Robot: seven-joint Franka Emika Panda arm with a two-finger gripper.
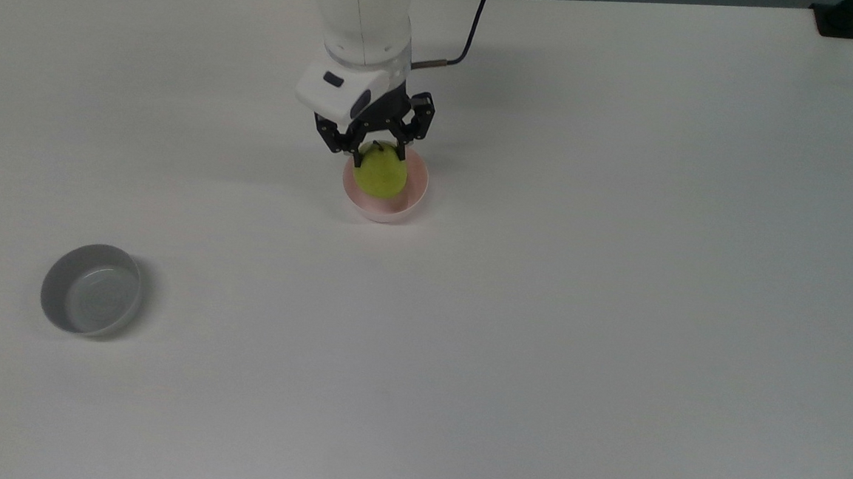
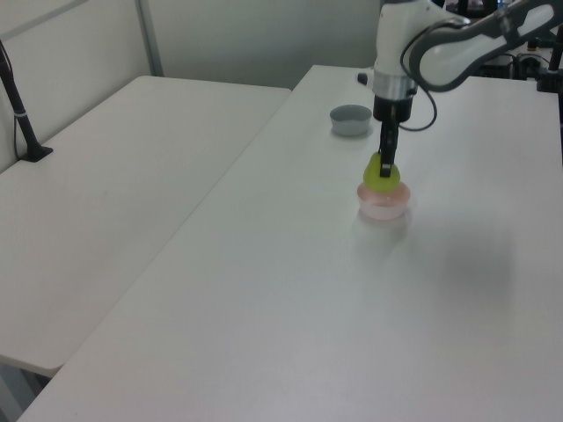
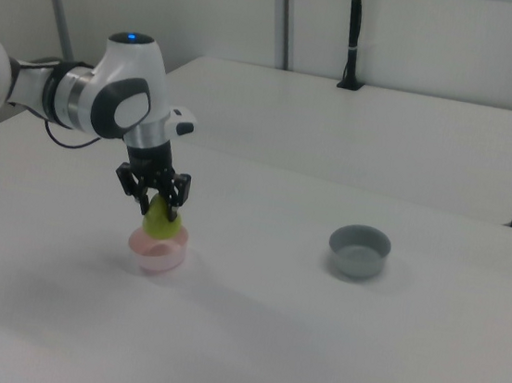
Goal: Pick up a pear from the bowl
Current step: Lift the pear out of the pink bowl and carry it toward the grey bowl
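My gripper [image 1: 378, 159] is shut on the yellow-green pear [image 1: 380, 177], its black fingers clamping the fruit's upper part on both sides. The pear [image 2: 382, 175] hangs just above the pale pink bowl [image 2: 383, 203], clear of its rim. Seen from the other side, the pear [image 3: 160, 224] sits in the gripper [image 3: 156, 204] directly over the bowl [image 3: 159, 252]. The bowl [image 1: 408, 194] stands on the white table, near the middle of the top view's upper half.
A grey bowl [image 1: 89, 299] stands at the top view's lower left, far from the arm; it also shows as the grey bowl [image 3: 359, 250] and the grey bowl [image 2: 351, 120]. A second white table [image 2: 106, 193] adjoins. A black post [image 2: 19, 112] stands on it.
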